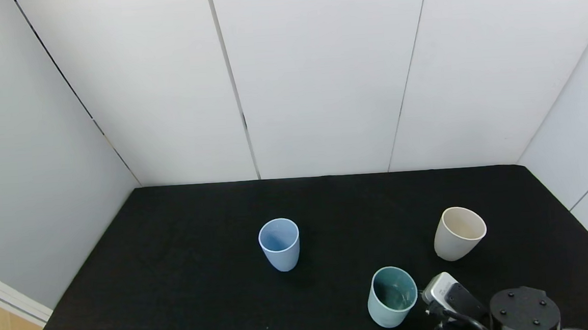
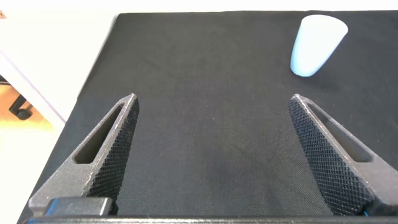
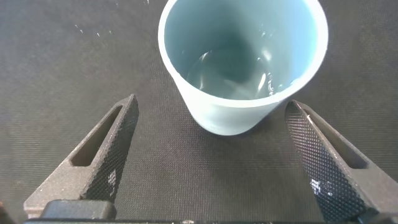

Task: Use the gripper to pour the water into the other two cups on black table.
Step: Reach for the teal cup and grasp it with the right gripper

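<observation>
Evidently the right gripper (image 3: 208,158) held its fingers spread before the teal cup (image 3: 242,62), lower right; water (image 3: 236,71) inside made it slosh-prone, best gripped mid-wall. Left gripper (image 2: 214,155) idled, fingers spread.

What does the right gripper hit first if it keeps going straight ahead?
Most likely the teal-green cup holding water. The right gripper points at it with open jaws either side of its line, the cup just ahead and untouched. Exact depth is unclear.

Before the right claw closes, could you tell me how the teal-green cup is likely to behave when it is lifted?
The teal-green cup holds water, so it is probably bottom-heavy and may slosh if tilted. Its smooth, tapered wall might slide downward between the open right claw fingers. It looks rigid, unlikely to deform.
</observation>
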`<state>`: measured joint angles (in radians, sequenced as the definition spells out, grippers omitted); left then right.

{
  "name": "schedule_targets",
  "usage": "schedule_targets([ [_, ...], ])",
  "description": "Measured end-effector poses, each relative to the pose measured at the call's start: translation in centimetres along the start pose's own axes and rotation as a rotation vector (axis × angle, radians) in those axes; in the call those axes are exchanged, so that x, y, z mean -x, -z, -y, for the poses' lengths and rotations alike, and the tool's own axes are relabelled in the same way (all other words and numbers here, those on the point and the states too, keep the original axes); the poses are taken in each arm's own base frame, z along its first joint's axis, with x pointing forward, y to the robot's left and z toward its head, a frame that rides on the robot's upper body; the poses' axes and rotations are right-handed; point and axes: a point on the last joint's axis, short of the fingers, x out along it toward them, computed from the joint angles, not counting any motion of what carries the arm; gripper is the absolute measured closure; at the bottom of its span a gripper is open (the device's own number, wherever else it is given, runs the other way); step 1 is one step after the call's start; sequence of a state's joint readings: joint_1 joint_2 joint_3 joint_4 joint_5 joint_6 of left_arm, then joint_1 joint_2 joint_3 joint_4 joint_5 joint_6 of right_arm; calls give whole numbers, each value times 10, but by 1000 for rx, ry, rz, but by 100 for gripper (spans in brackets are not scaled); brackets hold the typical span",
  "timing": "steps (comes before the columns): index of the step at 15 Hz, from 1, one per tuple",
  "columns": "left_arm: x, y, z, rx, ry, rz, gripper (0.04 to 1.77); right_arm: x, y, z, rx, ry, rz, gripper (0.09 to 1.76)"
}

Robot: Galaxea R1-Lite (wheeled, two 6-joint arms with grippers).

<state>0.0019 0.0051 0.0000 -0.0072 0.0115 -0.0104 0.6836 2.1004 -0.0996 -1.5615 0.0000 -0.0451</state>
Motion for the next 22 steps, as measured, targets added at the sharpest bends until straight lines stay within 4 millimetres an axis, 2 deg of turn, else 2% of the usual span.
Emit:
schedule_targets([
  [10, 0, 0, 0, 0, 0, 0, 9, -30, -7, 3, 19, 12, 52, 14],
  [17, 0, 0, 0, 0, 0, 0, 9, -36, -7, 6, 19, 22, 55, 14],
  [19, 0, 0, 0, 0, 0, 0, 9, -36, -7, 6, 17, 25, 55, 51],
  [20, 0, 0, 0, 0, 0, 0, 9, -36, -6, 6, 17, 25, 55, 60],
  [22, 0, 0, 0, 0, 0, 0, 9, -35, -6, 6, 17, 25, 53, 63],
])
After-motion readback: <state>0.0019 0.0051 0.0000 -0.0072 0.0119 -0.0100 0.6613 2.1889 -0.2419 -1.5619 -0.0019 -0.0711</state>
